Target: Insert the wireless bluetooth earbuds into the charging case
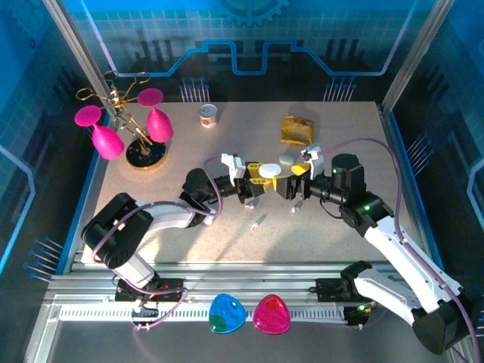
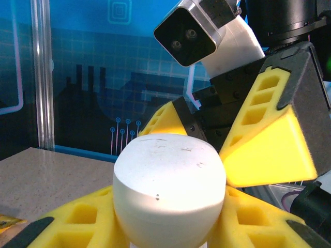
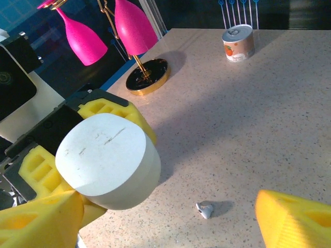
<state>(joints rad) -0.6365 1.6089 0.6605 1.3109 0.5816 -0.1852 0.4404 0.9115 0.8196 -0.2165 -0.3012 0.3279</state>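
At the far left of the table (image 1: 355, 136), a gold stand (image 1: 144, 155) holds pink wine glasses (image 1: 159, 125) upside down. A small can (image 1: 209, 116) stands to its right, near the far edge.

The left gripper (image 2: 168, 227) reaches in from the left to the middle of the table. Its yellow fingers (image 2: 77, 225) are pinched on a white rounded charging case (image 2: 168, 175), one on each side, holding it above the tabletop with its flat face towards the right arm.

Three small white pieces lie loose on the table. From above they sit just on the near side of the two grippers, roughly below where they meet, and nothing holds them. In the right wrist view one lies low in the gap between the right gripper's fingers, below and to the right of the held case, touching neither finger nor case.

The right gripper (image 1: 287, 184) faces the left one from the right with its fingers spread wide and empty. One of them sits close against the case; I cannot tell whether they touch.

A pale grey rounded case (image 1: 289, 159) lies just beyond the right gripper, and a yellow snack packet (image 1: 296, 130) lies farther off, towards the far right.
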